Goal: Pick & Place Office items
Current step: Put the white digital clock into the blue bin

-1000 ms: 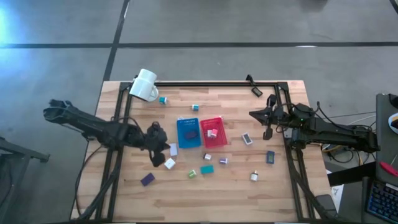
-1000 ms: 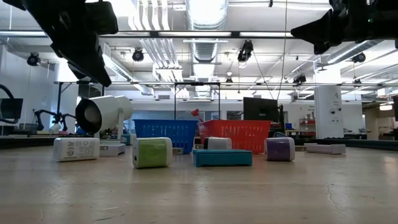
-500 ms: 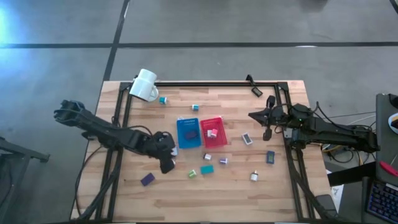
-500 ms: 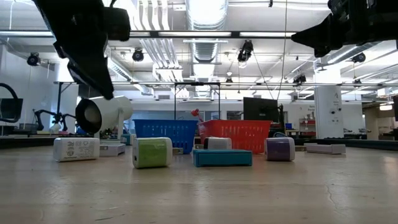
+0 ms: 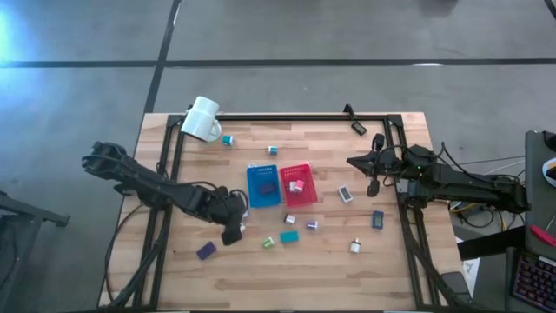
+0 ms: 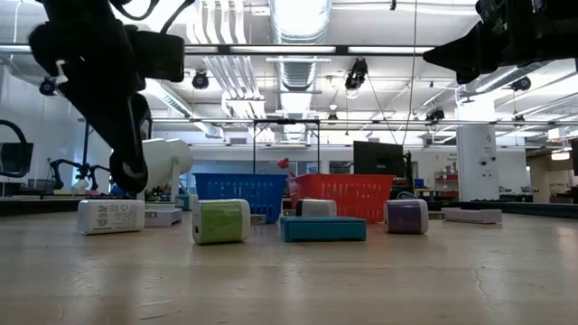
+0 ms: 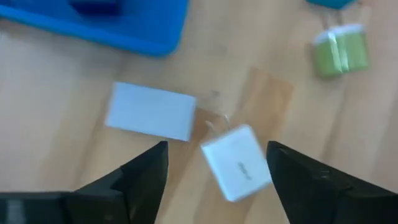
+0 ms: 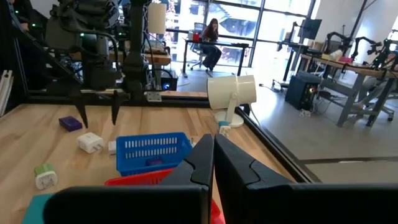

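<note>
Toward the table's left half, the left gripper (image 5: pixel 231 233) hangs with its fingers (image 7: pixel 146 176) spread, straddling a white block (image 7: pixel 237 163) lying on the wood beside a flat white piece (image 7: pixel 151 112), just short of the blue tray (image 5: pixel 263 184). It holds nothing. This looks like the approach of a pick; the next move likely calls for lowering squarely over the block, which lies askew, then closing. Further right, other office items (image 5: pixel 289 236) lie scattered near the red tray (image 5: pixel 298 184). At the right edge, the right gripper (image 5: pixel 354 161) waits, fingers pressed together, empty.

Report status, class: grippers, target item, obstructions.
Left gripper open above white block. Right gripper shut, parked at table's right edge. Flat white piece lies close beside.
</note>
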You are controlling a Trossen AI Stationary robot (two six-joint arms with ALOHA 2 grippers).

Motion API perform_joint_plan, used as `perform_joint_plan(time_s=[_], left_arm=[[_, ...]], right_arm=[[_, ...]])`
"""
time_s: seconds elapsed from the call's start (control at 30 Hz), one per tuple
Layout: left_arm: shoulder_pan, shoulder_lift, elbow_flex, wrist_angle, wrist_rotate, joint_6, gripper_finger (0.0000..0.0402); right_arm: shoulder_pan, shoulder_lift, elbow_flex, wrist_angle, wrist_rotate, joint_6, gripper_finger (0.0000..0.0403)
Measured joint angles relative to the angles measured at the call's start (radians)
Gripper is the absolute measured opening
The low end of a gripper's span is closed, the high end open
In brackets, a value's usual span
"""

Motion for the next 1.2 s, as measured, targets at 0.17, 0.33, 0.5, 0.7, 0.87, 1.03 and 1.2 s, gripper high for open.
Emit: perform_joint_plan(time_s=[0.17, 0.33, 0.5, 0.7, 0.87, 1.03, 1.2], left_arm=[[-0.034, 0.015, 0.0, 0.021, 0.017, 0.042, 0.0278], [-0.045, 0.017, 0.0, 0.026, -0.071, 0.09, 0.0278], [-0.024, 0.017, 0.0, 0.023, -0.119, 0.091, 0.0282], [0.043, 0.017, 0.0, 0.029, -0.127, 0.159, 0.031], [0.08, 0.017, -0.001, 0.038, -0.127, 0.285, 0.0335], [0.13, 0.017, -0.036, 0.056, -0.123, 0.323, 0.0353], [0.17, 0.017, -0.093, 0.1, -0.111, 0.339, 0.0357]], right_arm=[[0.0, 0.0, -0.004, 0.0, 0.0, 0.005, 0.0008], [0.0, 0.0, -0.013, -0.001, 0.0, 0.006, 0.0008], [0.0, 0.0, -0.015, 0.0, 0.0, 0.024, 0.0008], [0.0, 0.0, -0.015, 0.0, 0.0, 0.027, 0.0008], [0.0, 0.0, -0.015, 0.0, 0.0, 0.027, 0.0008], [0.0, 0.0, -0.015, 0.0, 0.0, 0.027, 0.0008], [0.0, 0.0, -0.015, 0.0, 0.0, 0.027, 0.0008]])
